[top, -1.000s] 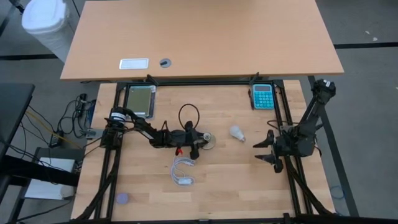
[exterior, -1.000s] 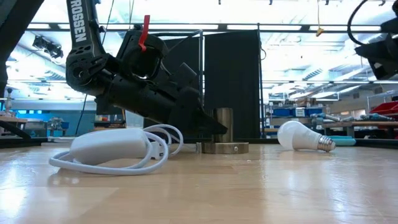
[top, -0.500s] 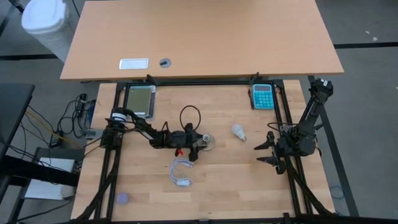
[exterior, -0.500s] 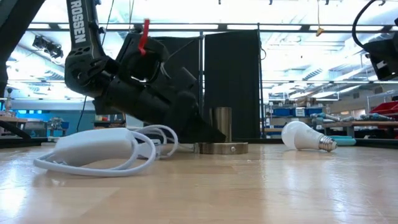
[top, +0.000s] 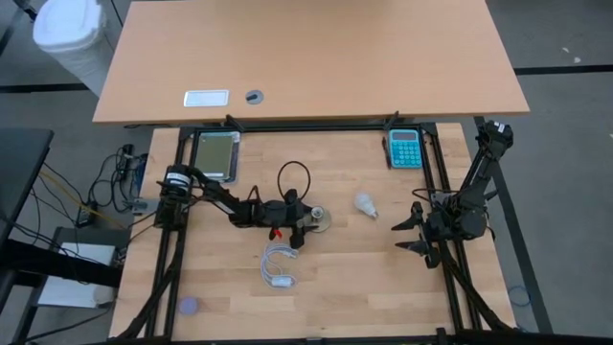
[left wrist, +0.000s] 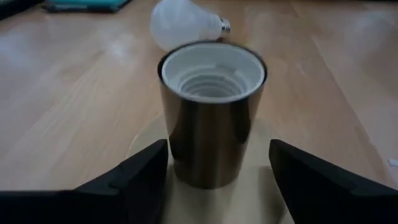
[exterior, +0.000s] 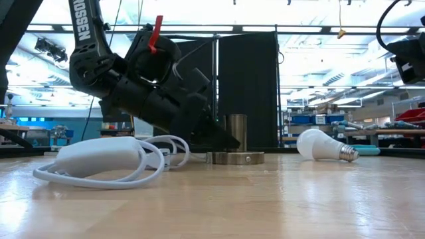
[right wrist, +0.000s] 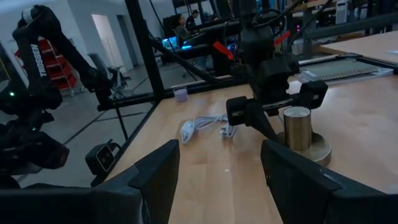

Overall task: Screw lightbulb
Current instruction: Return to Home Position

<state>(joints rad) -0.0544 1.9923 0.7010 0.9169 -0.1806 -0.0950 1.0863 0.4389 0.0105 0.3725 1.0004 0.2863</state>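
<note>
Seemingly homing: right gripper (top: 397, 238), spread and empty, hangs clear of the lightbulb (top: 364, 203); left gripper (left wrist: 217, 155), apart astride the socket (exterior: 237, 136), must back straight off.

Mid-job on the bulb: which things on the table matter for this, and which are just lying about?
Job:
lightbulb, lying on its side
silver socket, standing empty
left claw, at the socket
right claw, open, off to the side

Lying about:
white cable
teal calculator

Matt lightbulb (top: 364, 203), glossy metal socket (left wrist: 211, 143), wooden table (top: 364, 287).
</note>
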